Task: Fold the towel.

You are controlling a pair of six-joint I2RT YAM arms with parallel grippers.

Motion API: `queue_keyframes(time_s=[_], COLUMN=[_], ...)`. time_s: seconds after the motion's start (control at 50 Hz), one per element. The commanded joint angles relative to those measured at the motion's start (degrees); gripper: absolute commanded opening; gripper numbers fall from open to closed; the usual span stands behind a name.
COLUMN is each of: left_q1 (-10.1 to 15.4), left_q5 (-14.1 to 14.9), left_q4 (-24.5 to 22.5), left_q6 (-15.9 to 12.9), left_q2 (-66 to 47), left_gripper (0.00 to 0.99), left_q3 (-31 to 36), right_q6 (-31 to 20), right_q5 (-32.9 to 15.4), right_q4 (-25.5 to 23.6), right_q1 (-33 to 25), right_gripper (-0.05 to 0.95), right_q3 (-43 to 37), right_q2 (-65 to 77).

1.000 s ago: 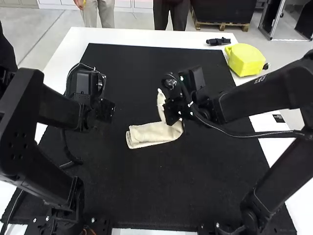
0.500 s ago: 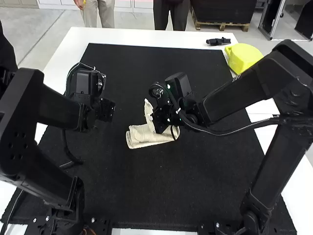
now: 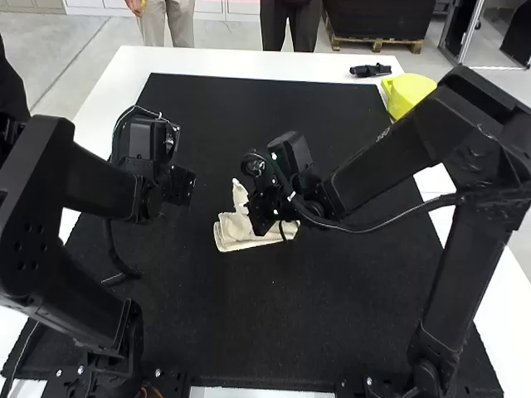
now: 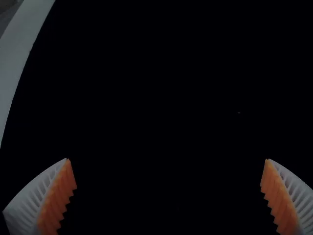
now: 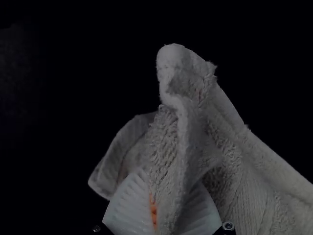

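Observation:
The right gripper (image 3: 264, 217) is over the cream towel (image 3: 234, 231) near the middle of the black mat, with a raised part of the cloth standing up beside it. In the right wrist view, the right gripper (image 5: 161, 215) is shut on a bunched edge of the towel (image 5: 244, 171), its white ribbed fingers pressing the cloth from both sides. The rest of the towel lies in folded layers on the mat. Left of the towel, the left gripper (image 3: 181, 187) hangs over the mat; in the left wrist view the left gripper (image 4: 168, 196) is wide open with nothing between its fingers.
The black mat (image 3: 249, 315) covers most of the white table (image 3: 207, 61). At the far right edge are a yellow object (image 3: 406, 93) and a small black item (image 3: 370, 70).
The right gripper has moved to the left over the towel, carrying the raised part of the cloth along. The left arm has kept still.

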State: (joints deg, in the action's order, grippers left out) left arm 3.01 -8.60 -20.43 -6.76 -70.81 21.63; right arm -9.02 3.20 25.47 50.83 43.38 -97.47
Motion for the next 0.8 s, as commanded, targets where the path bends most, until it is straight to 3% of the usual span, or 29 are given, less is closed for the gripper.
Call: queue_keyframes(time_s=[0.0, 0.28, 0.78], left_q1=[0.0, -0.1, -0.1], left_q5=[0.3, 1.1, 1.2], left_q4=[-0.6, -0.8, -1.1], left_q6=[0.4, 0.5, 0.5], left_q2=[0.9, 0.9, 1.2], left_gripper=[0.887, 0.887, 0.887], left_q3=[1.0, 0.6, -0.3], right_q6=[-0.4, -1.2, -3.3], right_q5=[0.7, 0.8, 0.8], right_q4=[1.2, 5.2, 7.3], right_q1=[0.7, 0.0, -2.7], right_gripper=[-0.02, -0.02, -0.02], right_q3=[1.7, 1.5, 3.2], right_q2=[-0.3, -2.1, -5.6])
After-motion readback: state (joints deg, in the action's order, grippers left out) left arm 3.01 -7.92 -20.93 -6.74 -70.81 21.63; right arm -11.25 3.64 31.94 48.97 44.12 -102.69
